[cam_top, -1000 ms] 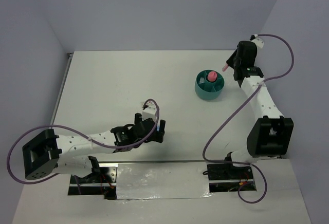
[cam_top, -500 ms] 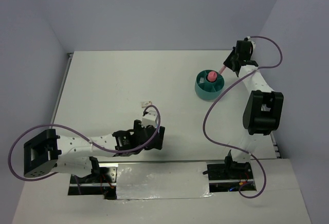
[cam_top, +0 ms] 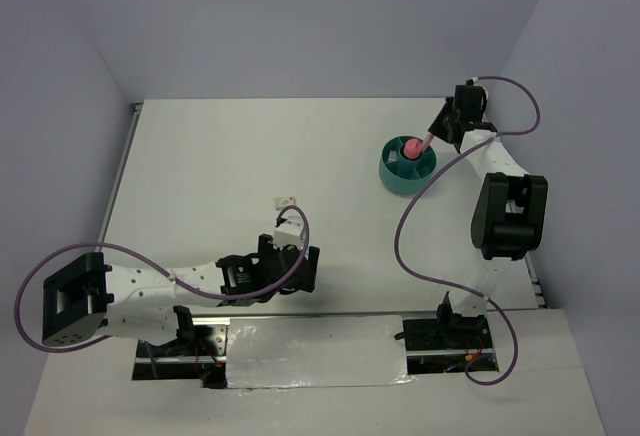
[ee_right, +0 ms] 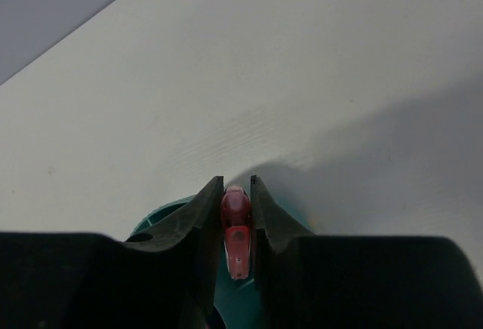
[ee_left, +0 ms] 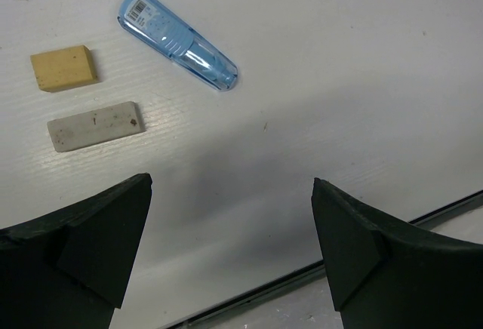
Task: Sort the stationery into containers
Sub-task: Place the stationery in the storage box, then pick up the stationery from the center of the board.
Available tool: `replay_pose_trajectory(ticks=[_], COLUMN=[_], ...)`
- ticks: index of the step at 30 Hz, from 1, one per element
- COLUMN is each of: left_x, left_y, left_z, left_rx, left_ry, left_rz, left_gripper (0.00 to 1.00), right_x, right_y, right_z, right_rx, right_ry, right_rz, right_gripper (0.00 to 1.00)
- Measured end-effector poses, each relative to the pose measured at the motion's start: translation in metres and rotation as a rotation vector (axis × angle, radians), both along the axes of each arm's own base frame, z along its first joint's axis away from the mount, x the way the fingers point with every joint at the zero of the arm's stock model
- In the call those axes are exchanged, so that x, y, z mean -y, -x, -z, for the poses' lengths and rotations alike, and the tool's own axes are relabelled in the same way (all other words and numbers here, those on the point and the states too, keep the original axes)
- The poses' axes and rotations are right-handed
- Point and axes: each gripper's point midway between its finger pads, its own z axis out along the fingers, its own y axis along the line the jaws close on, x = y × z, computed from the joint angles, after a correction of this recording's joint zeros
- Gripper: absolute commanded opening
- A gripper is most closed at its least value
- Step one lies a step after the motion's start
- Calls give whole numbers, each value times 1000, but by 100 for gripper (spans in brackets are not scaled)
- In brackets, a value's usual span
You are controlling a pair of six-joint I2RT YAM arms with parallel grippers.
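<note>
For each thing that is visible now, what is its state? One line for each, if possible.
left gripper: open, empty.
right gripper: shut on the pink piece, above the teal tub.
pink piece: held, not yet released.
teal tub: upright, a pink-capped item in its centre.
blue capsule: lying flat, free.
beige eraser: lying flat, free.
grey eraser: lying flat, free.

Blue capsule (ee_left: 177, 41), beige eraser (ee_left: 64, 68) and grey eraser (ee_left: 95, 125) lie flat; pink piece (ee_right: 235, 219) tilts over teal tub (cam_top: 400, 184).
</note>
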Motion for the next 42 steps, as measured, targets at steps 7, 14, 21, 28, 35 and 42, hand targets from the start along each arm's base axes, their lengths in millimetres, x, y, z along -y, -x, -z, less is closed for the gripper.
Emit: replay_pose_trajectory(ticks=[7, 14, 21, 28, 35, 42], left_x=[-1, 0, 26, 57, 33, 12], left_y=[0, 0, -21, -54, -81, -97], left_z=[-1, -8, -29, -29, 8, 27], left_rx=[8, 15, 3, -27, -87, -133], left_ry=[-3, 13, -1, -66, -158, -177], left_rz=[-4, -7, -159, -446, -660, -732], left_gripper=[99, 99, 99, 92, 90, 86], right_x=[-10, -13, -10, -29, -69, -96], right_y=[8, 12, 43, 120, 166, 192], right_z=[14, -20, -102, -158, -145, -127], right_rx=[-25, 37, 187, 338, 320, 298], right_ry=[-24, -20, -14, -27, -54, -116], right_rz=[-32, -34, 13, -26, -182, -314], right_gripper=[62, 64, 69, 73, 75, 75])
